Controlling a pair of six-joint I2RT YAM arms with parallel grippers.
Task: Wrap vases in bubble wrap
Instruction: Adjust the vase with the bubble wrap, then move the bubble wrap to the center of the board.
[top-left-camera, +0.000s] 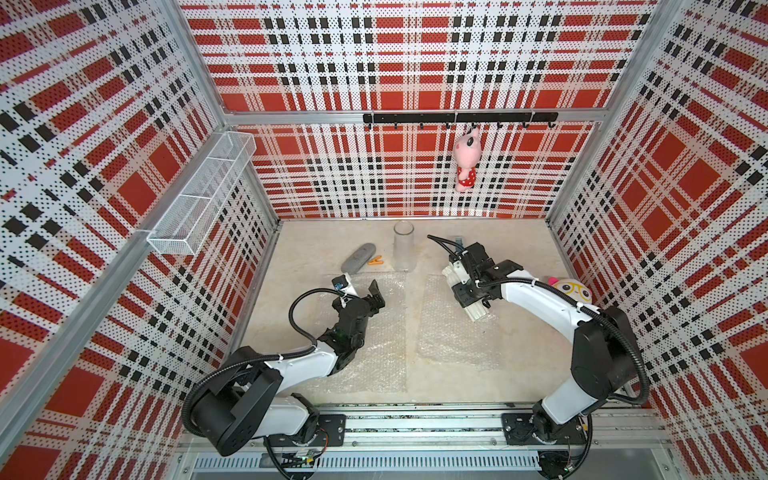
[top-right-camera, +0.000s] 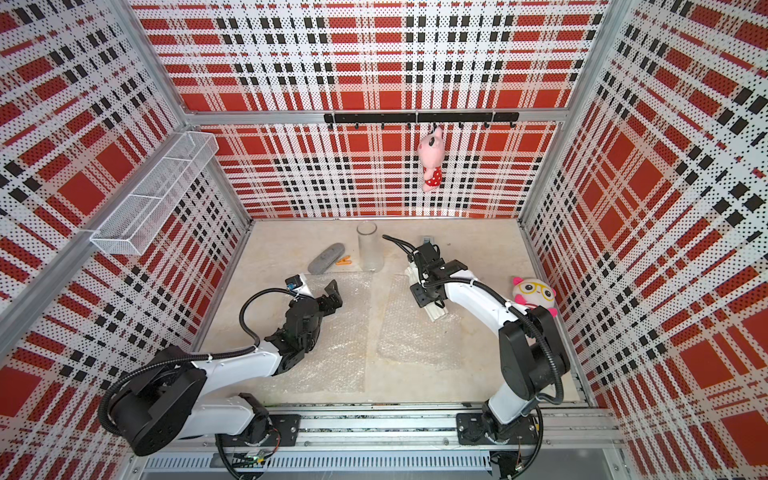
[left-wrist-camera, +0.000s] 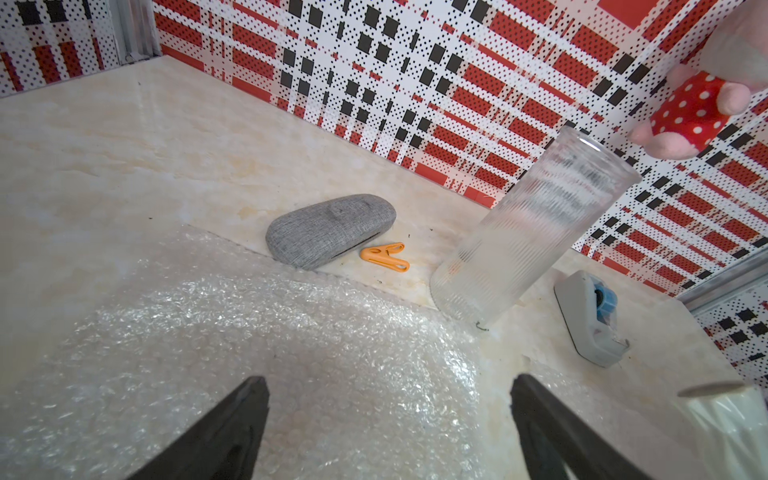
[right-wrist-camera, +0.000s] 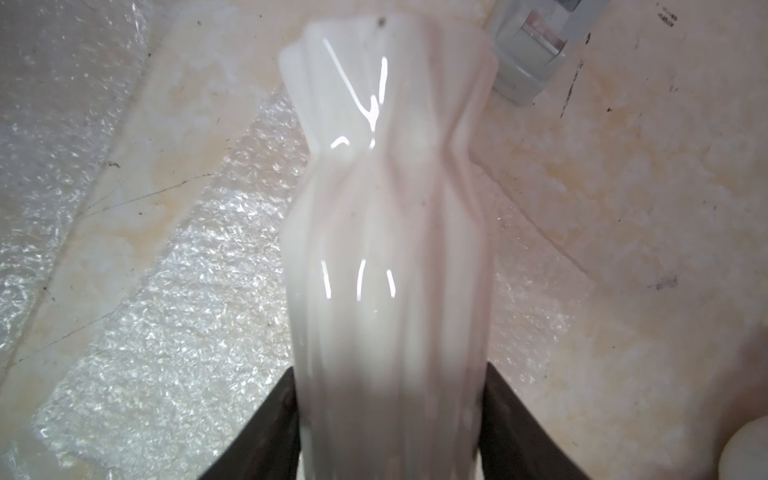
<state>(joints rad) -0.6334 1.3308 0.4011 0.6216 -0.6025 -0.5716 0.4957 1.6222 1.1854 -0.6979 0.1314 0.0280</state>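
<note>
Right wrist: bubble wrap sheets (right-wrist-camera: 166, 291) flat at worktop (right-wrist-camera: 623, 187) centre; white ribbed vase (right-wrist-camera: 386, 249) over right sheet, right gripper (right-wrist-camera: 390, 372) clamping its body. Glazed, likely slippery, fragile; hold there. Glass vase (top-left-camera: 404, 249) upright near back edge. Left gripper (left-wrist-camera: 388, 379) open, empty.

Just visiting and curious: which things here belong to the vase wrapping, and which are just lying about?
For the job: white ribbed vase, in the right gripper; clear glass vase; two bubble wrap sheets.
Lying about: grey case; orange clip; tape dispenser; two plush toys.
</note>
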